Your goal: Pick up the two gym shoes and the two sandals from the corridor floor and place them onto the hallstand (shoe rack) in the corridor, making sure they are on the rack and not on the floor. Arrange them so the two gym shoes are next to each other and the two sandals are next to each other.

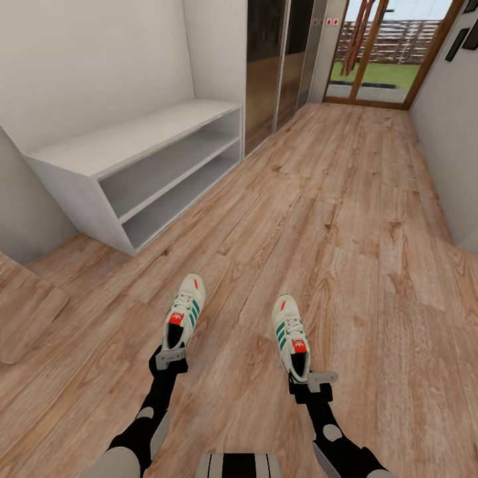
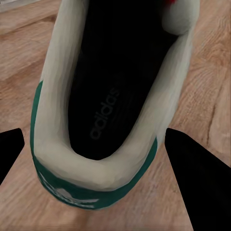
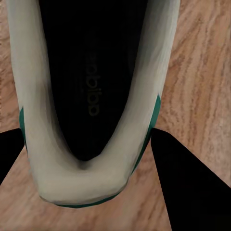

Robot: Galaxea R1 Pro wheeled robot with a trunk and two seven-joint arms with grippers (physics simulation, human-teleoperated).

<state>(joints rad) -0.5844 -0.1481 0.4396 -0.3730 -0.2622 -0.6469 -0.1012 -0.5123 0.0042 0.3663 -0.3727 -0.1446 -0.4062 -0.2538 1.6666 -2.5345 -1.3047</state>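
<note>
Gripping one sneaker heel each, left fingers (image 1: 170, 359) and right fingers (image 1: 312, 380) hung above plank floor (image 1: 345, 219); white shelf unit (image 1: 139, 166) stood by the wall.

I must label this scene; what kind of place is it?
Probably a home entrance corridor: wood plank floor, a low white two-tier shelf unit by the wall, and a glazed door to a garden at the end.

left gym shoe (image 1: 184, 311): showing cream-white, green stripes, red tongue label
right gym shoe (image 1: 291, 336): wearing the same colours
floor (image 1: 372, 219): showing light brown wood grain
low unit (image 1: 143, 169): looking white
</note>
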